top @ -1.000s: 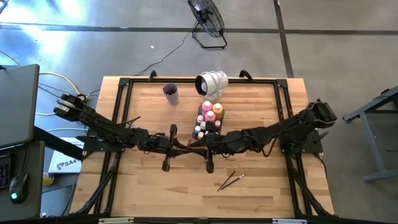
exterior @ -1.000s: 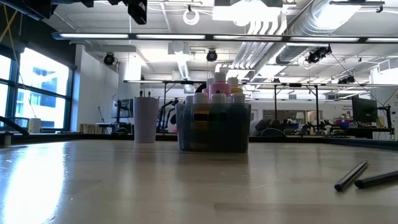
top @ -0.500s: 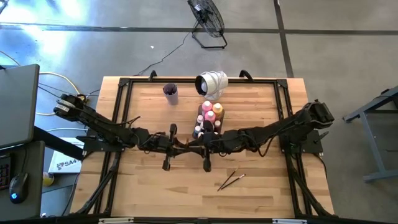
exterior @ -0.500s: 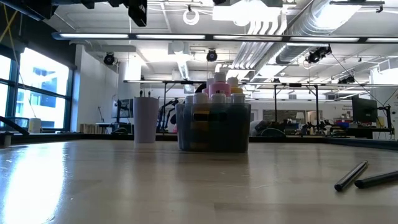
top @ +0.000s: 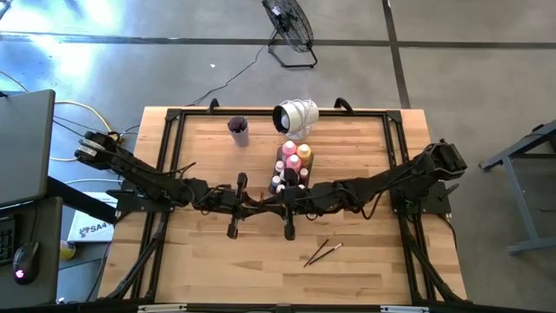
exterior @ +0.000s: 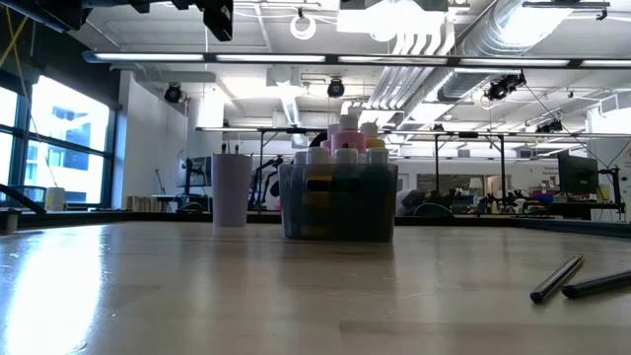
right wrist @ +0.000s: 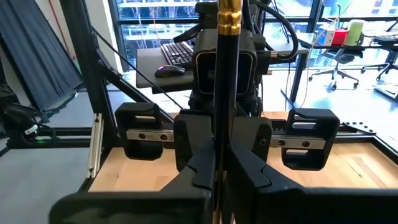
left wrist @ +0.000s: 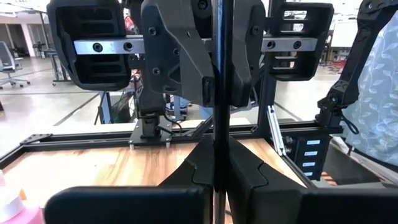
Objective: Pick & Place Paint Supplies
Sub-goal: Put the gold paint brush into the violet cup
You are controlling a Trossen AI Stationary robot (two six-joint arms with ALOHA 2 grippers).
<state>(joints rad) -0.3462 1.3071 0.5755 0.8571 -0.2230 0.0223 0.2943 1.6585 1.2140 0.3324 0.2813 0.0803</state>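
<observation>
A thin dark paintbrush (right wrist: 222, 93) with a gold ferrule (right wrist: 227, 18) stands upright above the table's middle. My left gripper (left wrist: 216, 171) and my right gripper (right wrist: 219, 171) face each other there, both shut on it. In the high view they meet just in front of the tray: left gripper (top: 263, 203), right gripper (top: 276, 202). The clear tray (top: 291, 171) holds pink, orange and white-capped paint bottles (exterior: 345, 138). Two more paintbrushes (top: 323, 252) lie flat on the table toward the near right. My left gripper pinches the brush's dark handle (left wrist: 216, 146) between its two fingers, which come in level from the table's left and lie across the brush. The brush stands upright, lifted clear of the table. My right gripper pinches the same dark handle (right wrist: 219, 140) between its two fingers, level from the table's right and across the brush, below the gold ferrule. The ferrule end points up.
A lilac cup (top: 238, 130) stands at the far left of the tray. A white round device (top: 295, 115) sits at the far edge. The two loose brushes (exterior: 582, 278) lie on bare wood at the near right. A black frame (top: 174, 117) borders the table.
</observation>
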